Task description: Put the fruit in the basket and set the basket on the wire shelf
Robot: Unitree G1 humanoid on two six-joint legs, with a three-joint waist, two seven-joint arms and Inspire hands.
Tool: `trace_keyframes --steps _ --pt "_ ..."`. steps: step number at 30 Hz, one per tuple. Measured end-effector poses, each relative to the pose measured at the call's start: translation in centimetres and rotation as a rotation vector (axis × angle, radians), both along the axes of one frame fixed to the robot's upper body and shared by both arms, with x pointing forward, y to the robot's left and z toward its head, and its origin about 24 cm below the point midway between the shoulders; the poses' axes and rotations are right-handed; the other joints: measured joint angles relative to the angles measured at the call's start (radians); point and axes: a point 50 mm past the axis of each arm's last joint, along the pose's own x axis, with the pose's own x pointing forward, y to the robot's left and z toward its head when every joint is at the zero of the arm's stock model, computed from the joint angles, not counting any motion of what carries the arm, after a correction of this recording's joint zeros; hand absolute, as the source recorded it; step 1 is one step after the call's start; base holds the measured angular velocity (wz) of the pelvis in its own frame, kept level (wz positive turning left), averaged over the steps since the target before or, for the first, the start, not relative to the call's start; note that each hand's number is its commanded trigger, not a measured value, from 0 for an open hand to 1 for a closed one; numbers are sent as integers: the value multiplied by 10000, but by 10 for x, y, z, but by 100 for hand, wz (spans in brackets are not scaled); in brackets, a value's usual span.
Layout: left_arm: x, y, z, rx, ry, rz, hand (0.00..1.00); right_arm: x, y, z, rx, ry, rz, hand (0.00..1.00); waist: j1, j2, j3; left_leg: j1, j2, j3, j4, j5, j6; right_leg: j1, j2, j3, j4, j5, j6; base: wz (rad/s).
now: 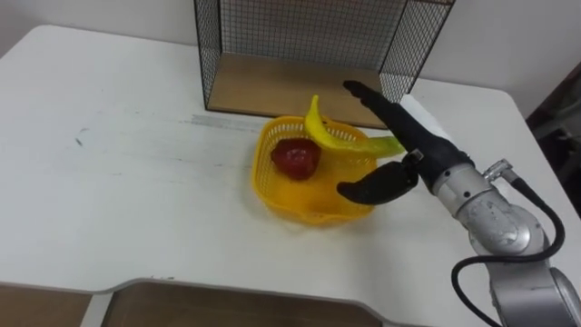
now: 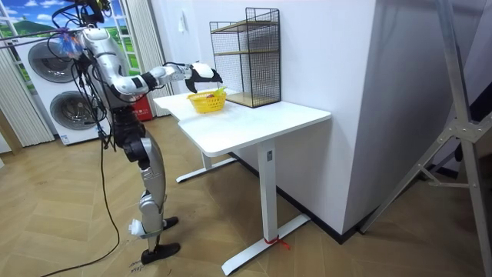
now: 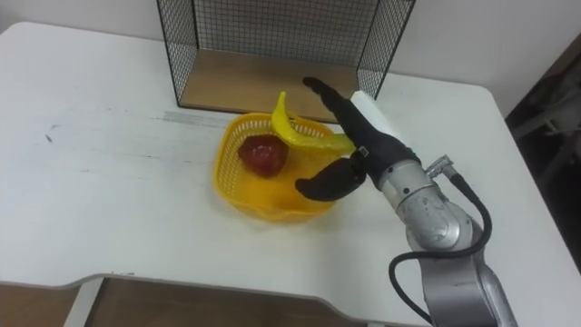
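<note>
The yellow basket [image 1: 292,207] stands on the white tabletop [image 1: 127,182], just in front of the open side of the wire shelf [image 1: 300,36] and apart from the shelf's wooden base board [image 1: 272,91]. A red fruit [image 1: 295,157] lies inside the basket, toward its left wall. A banana [image 1: 331,136] rests across the basket's rear rim, with one end pointing up and the other end running to the right under the right robot hand [image 1: 410,150]. This robot hand sits at the basket's right edge. Its fingers [image 1: 372,100] are straight and spread forward toward the shelf, and its thumb [image 1: 368,188] is bent in beside the basket's front right rim. Whether it touches the banana cannot be determined. In the room view, the robot stands at the tabletop's end on the room view's left, one arm extended over the basket.
</note>
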Motion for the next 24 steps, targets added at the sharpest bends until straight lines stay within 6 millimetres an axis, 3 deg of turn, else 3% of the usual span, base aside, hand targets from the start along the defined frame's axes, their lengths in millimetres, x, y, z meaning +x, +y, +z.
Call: trace_keyframes --steps 6,11,15,19,24 --pt "-15 4 0 440 -359 2051 0 -5 -8 -8 1428 -36 -847 0 3 172 2 298 4 23 -61 7 17 210 -8 33 -9 15 21 -1" --pt "-40 11 4 952 -743 5231 0 -12 -38 -11 2439 -461 -2765 0 -15 394 -78 455 -6 -26 -144 15 18 282 -19 9 -33 17 26 0" --pt "-61 22 10 1997 -1059 8112 0 -26 -64 -18 3157 -693 -4606 0 -50 491 -96 631 -10 -25 -297 69 -4 435 -20 24 -51 15 27 0" --pt "-65 34 18 3360 -1800 10411 0 -33 -82 -19 3711 -1245 -6236 0 -167 474 -117 619 -55 -24 -392 161 -11 423 -53 77 -179 -4 4 0" --pt "-47 50 31 4589 -2948 11941 0 -44 -95 -23 3707 -1524 -7518 0 -214 453 -148 617 -166 -78 -444 195 12 418 -105 -52 -201 -12 17 3"
